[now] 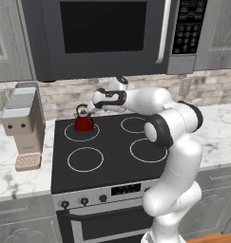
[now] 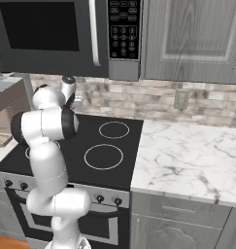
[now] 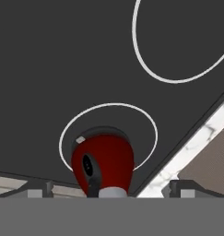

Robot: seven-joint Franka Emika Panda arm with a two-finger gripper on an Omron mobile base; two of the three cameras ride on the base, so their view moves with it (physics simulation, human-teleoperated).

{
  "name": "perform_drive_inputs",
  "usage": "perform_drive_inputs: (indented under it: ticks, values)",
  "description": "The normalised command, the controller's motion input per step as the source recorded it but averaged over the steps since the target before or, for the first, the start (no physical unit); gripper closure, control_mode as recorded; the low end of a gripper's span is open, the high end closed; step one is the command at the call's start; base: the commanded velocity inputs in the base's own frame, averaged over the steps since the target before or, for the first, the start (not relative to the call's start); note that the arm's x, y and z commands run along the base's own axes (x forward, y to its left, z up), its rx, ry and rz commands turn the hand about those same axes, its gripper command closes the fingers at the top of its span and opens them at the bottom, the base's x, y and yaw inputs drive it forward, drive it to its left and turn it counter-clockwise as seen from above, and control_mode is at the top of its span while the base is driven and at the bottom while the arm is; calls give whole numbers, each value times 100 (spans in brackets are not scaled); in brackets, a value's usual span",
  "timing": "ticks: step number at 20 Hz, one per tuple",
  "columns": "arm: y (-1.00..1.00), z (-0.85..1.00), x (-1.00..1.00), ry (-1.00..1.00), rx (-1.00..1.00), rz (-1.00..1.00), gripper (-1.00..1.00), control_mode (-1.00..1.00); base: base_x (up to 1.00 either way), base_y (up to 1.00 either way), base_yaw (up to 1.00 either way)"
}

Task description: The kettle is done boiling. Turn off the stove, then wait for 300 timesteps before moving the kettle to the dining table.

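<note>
The claw [image 3: 106, 190] stands wide open and holds nothing; its two dark tips show at either side of the hand view with the kettle [image 3: 103, 163] between and just ahead of them. In the left base view the kettle [image 1: 83, 120] sits upright on a rear burner of the stove [image 1: 107, 159], just beside and below the hand.

Handling, as a judgement: the kettle is small, well inside its burner ring, so it is probably light and rigid. Its red body looks smooth and tapers upward; a squeeze on the cone would tend to slide off. The dark looped handle over the lid is the sounder hold, with the fingers set either side of the loop and high enough to clear the lid knob. If it holds water, tilting risks a spill, so it should be kept level. Whether the burner is off cannot be told from these views.

The coffee machine [image 1: 23, 124] stands on the worktop [image 1: 12, 168] beyond the kettle from the claw, well apart from it.
</note>
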Motion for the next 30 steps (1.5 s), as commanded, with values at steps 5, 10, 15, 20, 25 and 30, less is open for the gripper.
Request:
perform_drive_inputs:
  ticks: [5,10,15,20,25,30]
  values:
    - [17,-6,17,0,0,0,-100,-100,0,0,0]
    - [15,-8,18,0,0,0,-100,-100,0,0,0]
    - [11,-11,18,0,0,0,-100,-100,0,0,0]
    - [15,-9,24,0,0,0,-100,-100,0,0,0]
    - [9,-9,22,0,0,0,-100,-100,0,0,0]
    - [10,-11,24,0,0,0,-100,-100,0,0,0]
